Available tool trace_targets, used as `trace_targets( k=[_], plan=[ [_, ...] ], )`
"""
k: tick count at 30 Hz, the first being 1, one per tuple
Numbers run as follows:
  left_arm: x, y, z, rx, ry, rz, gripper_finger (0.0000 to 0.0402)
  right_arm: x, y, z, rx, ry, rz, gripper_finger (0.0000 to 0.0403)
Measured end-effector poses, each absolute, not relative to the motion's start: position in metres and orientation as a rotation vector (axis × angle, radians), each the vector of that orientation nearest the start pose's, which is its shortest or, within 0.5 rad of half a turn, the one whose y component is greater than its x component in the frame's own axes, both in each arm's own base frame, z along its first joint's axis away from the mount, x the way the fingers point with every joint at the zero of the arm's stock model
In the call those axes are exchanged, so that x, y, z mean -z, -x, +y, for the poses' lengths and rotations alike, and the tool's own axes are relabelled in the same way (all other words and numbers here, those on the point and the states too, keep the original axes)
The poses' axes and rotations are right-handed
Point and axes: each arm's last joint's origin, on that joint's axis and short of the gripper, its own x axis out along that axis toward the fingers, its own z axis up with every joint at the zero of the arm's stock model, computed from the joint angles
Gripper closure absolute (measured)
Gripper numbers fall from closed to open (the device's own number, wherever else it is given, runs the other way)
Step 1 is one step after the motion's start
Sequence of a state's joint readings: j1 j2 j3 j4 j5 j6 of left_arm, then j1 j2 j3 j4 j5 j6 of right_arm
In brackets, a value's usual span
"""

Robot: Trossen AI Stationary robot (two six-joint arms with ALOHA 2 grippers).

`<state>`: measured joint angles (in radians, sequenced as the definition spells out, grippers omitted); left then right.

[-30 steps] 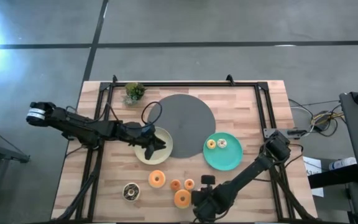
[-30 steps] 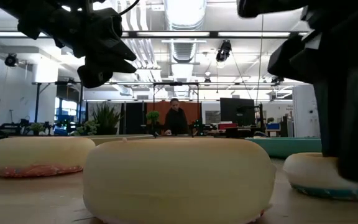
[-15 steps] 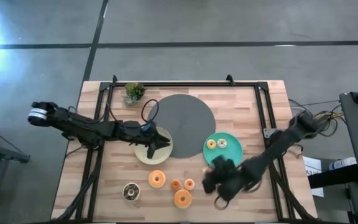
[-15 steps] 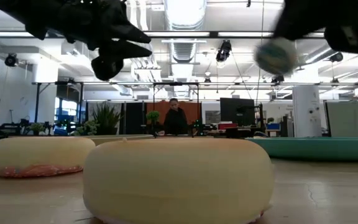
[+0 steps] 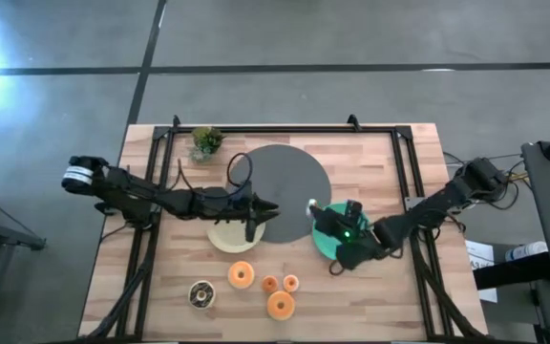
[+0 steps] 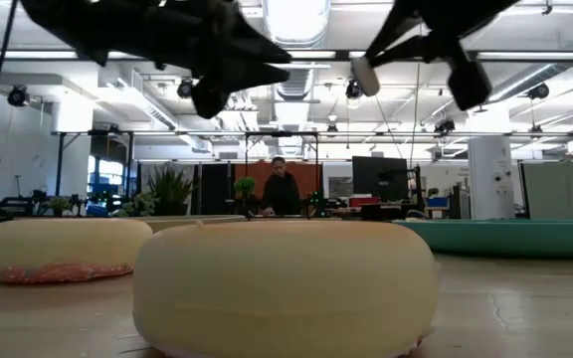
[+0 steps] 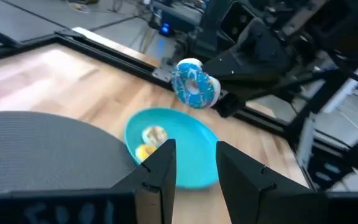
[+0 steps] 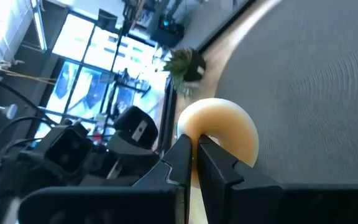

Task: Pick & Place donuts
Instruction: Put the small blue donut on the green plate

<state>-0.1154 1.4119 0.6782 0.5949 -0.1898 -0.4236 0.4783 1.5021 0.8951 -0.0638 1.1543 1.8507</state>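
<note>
My right gripper (image 5: pixel 317 212) is shut on a small donut (image 7: pixel 194 84), blue-frosted on one face and pale orange on the other (image 8: pixel 219 132). It holds the donut in the air over the left rim of the teal plate (image 5: pixel 344 241), where two small donuts (image 7: pixel 154 134) lie. My left gripper (image 5: pixel 264 209) hovers open and holds nothing, between the cream plate (image 5: pixel 225 236) and the dark grey disc (image 5: pixel 285 177). Several donuts (image 5: pixel 241 275) lie on the wood near the front edge. My right gripper pinches the donut's ring at the part nearest the wrist (image 8: pixel 199 138) between its two fingers. The fingers (image 8: pixel 182 155) cover the place of contact. They come roughly level from the table's right. The donut stands on edge, lifted clear of the plate (image 6: pixel 364 75).
A small potted plant (image 5: pixel 205 141) stands at the far left. A black frame (image 5: pixel 285 128) runs along the table's far edge and sides. A chocolate donut (image 5: pixel 200 294) lies near the front left. In the low view two big pale donuts (image 6: pixel 285 283) fill the foreground.
My right gripper has lifted the blue-frosted donut off the wood near the front edge. It has carried the donut up and toward the far side, to the teal plate's left rim, rolling its wrist. My left gripper has gone toward the table's right, off the cream plate.
</note>
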Motion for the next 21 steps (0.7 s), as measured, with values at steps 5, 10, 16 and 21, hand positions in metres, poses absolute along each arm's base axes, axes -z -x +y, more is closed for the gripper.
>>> trace_targets(
  k=[5, 10, 16, 21],
  plan=[
    [-0.235, -0.309, -0.028, -0.172, 0.373, 0.106, 0.027, -0.238, -0.286, 0.108, 0.825, -1.205, -0.258, 0.039],
    [-0.239, -0.323, -0.027, -0.239, 0.253, 0.12, 0.0214, -0.239, -0.287, 0.109, 0.826, -1.208, -0.264, 0.039],
    [-0.243, -0.346, -0.03, -0.234, 0.172, 0.126, 0.0189, -0.236, -0.286, 0.104, 0.862, -1.216, -0.334, 0.039],
    [-0.245, -0.361, -0.033, -0.192, 0.175, 0.124, 0.0188, -0.236, -0.286, 0.104, 0.864, -1.214, -0.336, 0.039]
  ],
)
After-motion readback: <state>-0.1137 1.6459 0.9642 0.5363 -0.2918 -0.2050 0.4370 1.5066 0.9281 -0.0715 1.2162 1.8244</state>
